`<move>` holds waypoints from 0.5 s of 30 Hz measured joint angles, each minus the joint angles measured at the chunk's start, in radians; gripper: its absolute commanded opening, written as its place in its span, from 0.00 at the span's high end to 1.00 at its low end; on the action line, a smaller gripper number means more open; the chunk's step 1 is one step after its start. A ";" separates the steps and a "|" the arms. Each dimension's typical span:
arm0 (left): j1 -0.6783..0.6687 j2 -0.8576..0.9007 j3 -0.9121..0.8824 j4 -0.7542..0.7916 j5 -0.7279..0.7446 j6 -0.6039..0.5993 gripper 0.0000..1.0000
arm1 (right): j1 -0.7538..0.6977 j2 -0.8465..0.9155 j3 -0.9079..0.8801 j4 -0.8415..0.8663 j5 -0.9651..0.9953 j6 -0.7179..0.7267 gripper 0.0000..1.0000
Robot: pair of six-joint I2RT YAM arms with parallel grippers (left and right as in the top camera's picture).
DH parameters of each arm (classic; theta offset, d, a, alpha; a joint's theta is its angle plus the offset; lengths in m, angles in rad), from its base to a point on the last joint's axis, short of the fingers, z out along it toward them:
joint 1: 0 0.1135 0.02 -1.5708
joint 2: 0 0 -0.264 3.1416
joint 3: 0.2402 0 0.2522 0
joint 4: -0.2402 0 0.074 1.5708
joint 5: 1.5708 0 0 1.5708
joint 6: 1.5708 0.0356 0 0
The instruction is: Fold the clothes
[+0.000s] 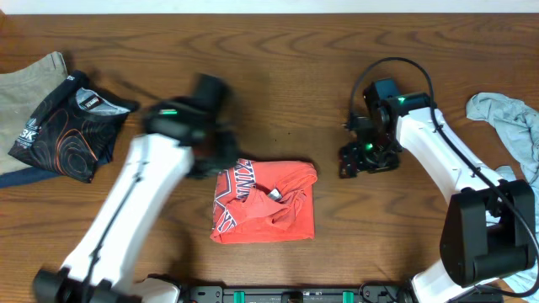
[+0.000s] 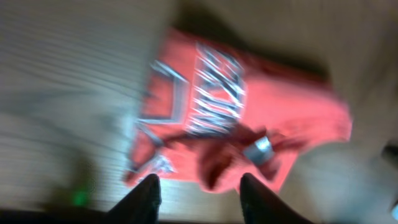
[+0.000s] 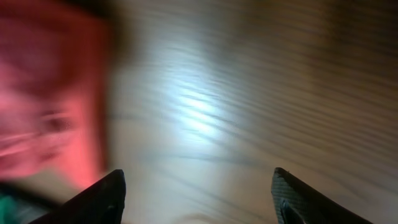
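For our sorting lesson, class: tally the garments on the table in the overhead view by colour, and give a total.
Red-orange shirt: 1
Black patterned shirt: 1
Tan garment: 1
Pale blue-grey garment: 1
Total: 4. A dark blue edge shows under the black patterned shirt; whether it is a fifth garment cannot be told.

Surfaces I see: cloth on wood.
Red shirt (image 1: 265,202) matt, soft, creased; table (image 1: 278,76) grained wood with slight sheen.
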 measured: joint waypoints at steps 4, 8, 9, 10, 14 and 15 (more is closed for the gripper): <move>0.225 -0.068 0.006 -0.028 -0.028 0.030 0.35 | 0.061 0.000 0.000 0.032 -0.215 -0.066 0.26; 0.389 -0.075 0.006 -0.056 -0.037 0.054 0.32 | 0.178 0.000 0.000 0.101 -0.317 -0.094 0.25; 0.417 -0.074 0.006 -0.061 -0.037 0.063 0.32 | 0.208 0.000 0.000 0.127 -0.330 -0.098 0.24; 0.437 -0.074 0.006 -0.064 -0.035 0.071 0.32 | 0.240 0.000 0.000 0.159 -0.340 -0.101 0.22; 0.484 -0.075 0.006 -0.074 -0.036 0.110 0.32 | 0.352 0.000 0.000 0.280 -0.328 -0.080 0.12; 0.486 -0.074 0.006 -0.077 -0.035 0.120 0.32 | 0.377 0.000 0.000 0.300 -0.308 -0.069 0.10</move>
